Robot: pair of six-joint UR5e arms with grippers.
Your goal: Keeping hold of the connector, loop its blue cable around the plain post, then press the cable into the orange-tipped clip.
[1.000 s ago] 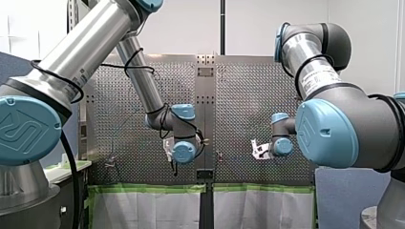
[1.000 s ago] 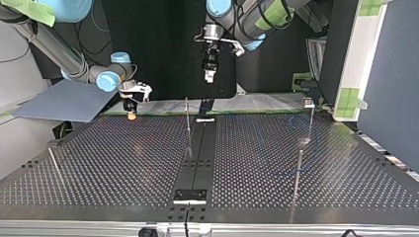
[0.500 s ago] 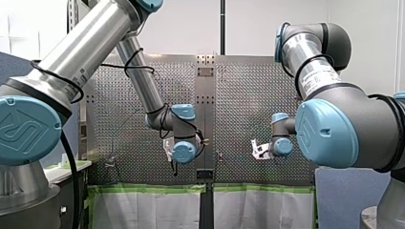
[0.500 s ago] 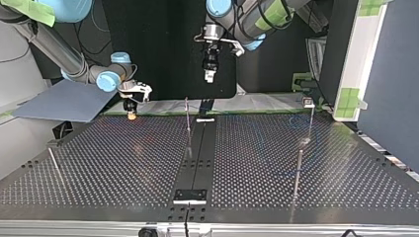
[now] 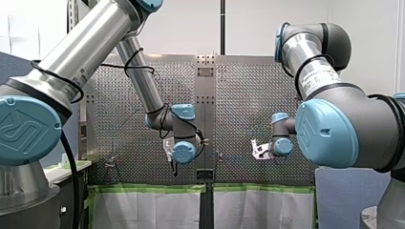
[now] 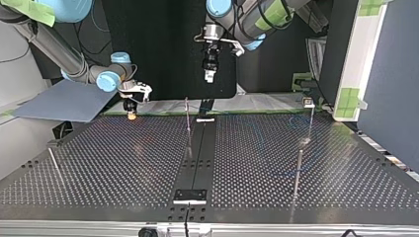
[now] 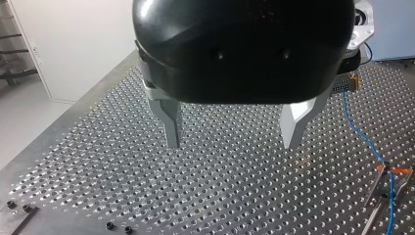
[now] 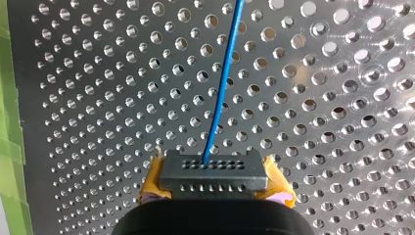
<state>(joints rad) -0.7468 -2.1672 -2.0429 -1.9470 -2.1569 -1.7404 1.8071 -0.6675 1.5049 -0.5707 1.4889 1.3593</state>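
Note:
In the right wrist view my right gripper [image 8: 215,193] is shut on a black connector [image 8: 213,172], clamped between yellow pads [image 8: 151,188]. A blue cable [image 8: 224,78] runs from the connector away over the perforated plate. In the top view this gripper [image 6: 131,116] hangs low over the table's far left. My left gripper [image 7: 234,142] is open and holds nothing, its metal fingers [image 7: 171,122] well above the plate; the top view shows it [image 6: 209,75] high near the middle. Beside it the blue cable [image 7: 362,134] passes an orange-tipped clip [image 7: 395,171].
Thin metal posts stand on the table: one near the middle [image 6: 188,121], one at the right [image 6: 298,170], one at the left [image 6: 53,165]. A black strip [image 6: 197,158] runs down the centre. A small box [image 7: 348,84] anchors the cable's far end.

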